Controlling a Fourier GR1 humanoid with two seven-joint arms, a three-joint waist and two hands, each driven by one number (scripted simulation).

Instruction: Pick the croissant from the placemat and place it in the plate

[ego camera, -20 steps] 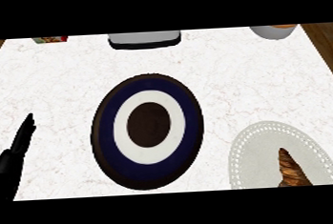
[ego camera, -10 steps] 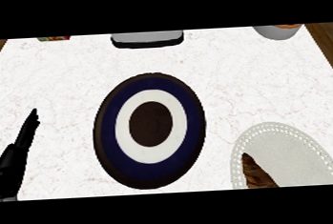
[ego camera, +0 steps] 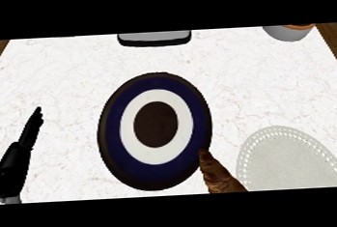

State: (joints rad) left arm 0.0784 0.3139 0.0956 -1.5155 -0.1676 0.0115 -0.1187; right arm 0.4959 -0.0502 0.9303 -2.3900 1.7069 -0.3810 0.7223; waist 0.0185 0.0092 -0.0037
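The brown, tapering croissant (ego camera: 217, 174) shows at the lower centre-right of the frame, its pointed tip over the lower right rim of the round plate (ego camera: 112, 137) with the dark rim, navy and white rings and dark brown centre; its lower end runs out at the bottom edge; the white, lacy round placemat (ego camera: 291, 157) lies just beside it at lower right, bare of pastry. The robot's right hand appears nowhere, so what holds the croissant cannot be told; the black left hand (ego camera: 15, 159) rests at the lower left on the white marbled counter (ego camera: 62, 72), fingers straight and holding nothing. Judged from here, the chief risk is an early release; the croissant sits over the rim, not the centre, so it could land half on the edge and tip onto the counter between plate and placemat; it probably needs carrying further up and left first; a bump against the rim could also shift the plate.
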